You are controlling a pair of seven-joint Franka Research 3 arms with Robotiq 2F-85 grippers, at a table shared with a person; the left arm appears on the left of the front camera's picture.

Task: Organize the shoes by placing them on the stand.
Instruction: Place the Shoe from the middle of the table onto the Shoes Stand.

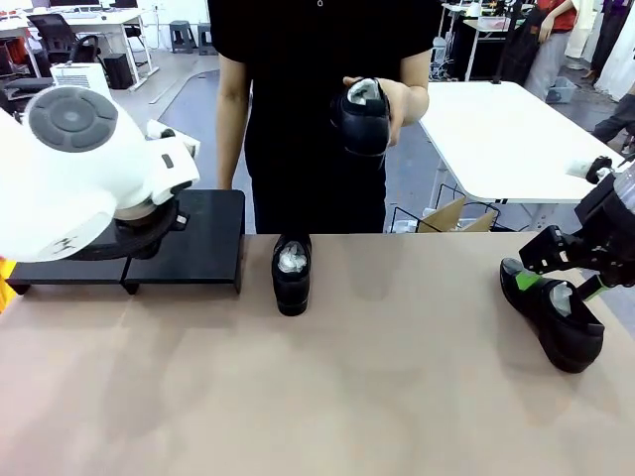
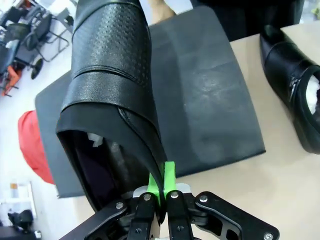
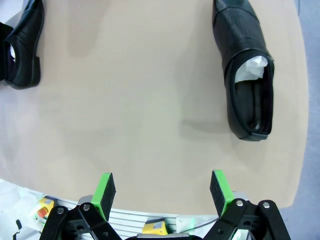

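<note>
In the left wrist view my left gripper [image 2: 162,181] is shut on the heel rim of a glossy black shoe [image 2: 110,85], which hangs just above the matte-black stand [image 2: 210,100]. The front view has my left arm [image 1: 89,169] over the stand [image 1: 208,243]. A second shoe [image 1: 292,273] stands on the table beside the stand. The person holds a third shoe [image 1: 362,114] in one hand, at chest height. My right gripper [image 1: 561,286] is open, well above the table and short of another shoe [image 1: 561,317] at the table's right; in the right wrist view nothing lies between its pads [image 3: 105,187], and that shoe [image 3: 247,75] lies ahead.
The person stands at the far edge, behind the middle of the table. A red object [image 2: 32,145] sits on the floor past the stand. The table's right edge [image 3: 300,100] runs close to the right-hand shoe. A white table [image 1: 506,139] stands behind.
</note>
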